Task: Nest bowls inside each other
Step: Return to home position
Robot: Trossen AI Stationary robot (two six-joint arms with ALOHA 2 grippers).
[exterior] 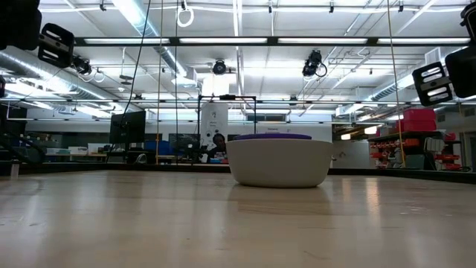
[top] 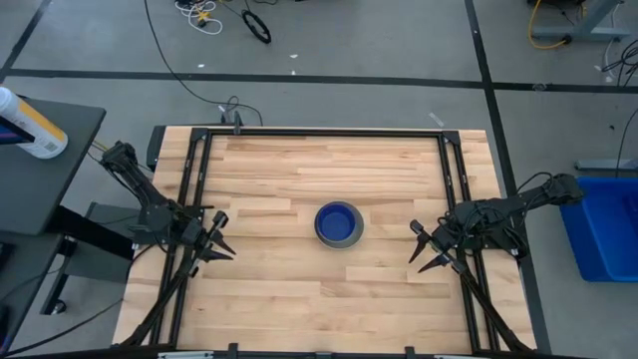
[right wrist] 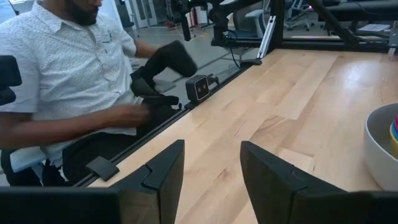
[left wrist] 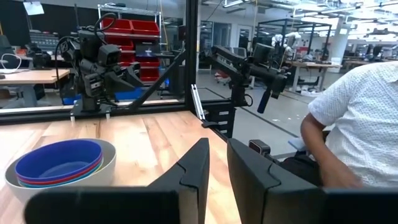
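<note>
So: left gripper (top: 221, 235) sits at its own edge of the bench (top: 299, 299), fingers parted a little, holding nothing. Right gripper (top: 421, 246) sits at the opposite edge, fingers parted wider, also empty.

Between them, well apart from both, is the bowl stack (top: 339, 223). The grey bowl (left wrist: 107, 168) is outermost, the dark blue bowl (left wrist: 59, 158) is on top, and other coloured rims show in between. We judge nesting done; only parking the arms looks left.

The bench is pale wood planks. Beyond the right gripper a person (right wrist: 68, 68) sits beside the bench. Behind is an open lab with red bins (left wrist: 134, 28).
</note>
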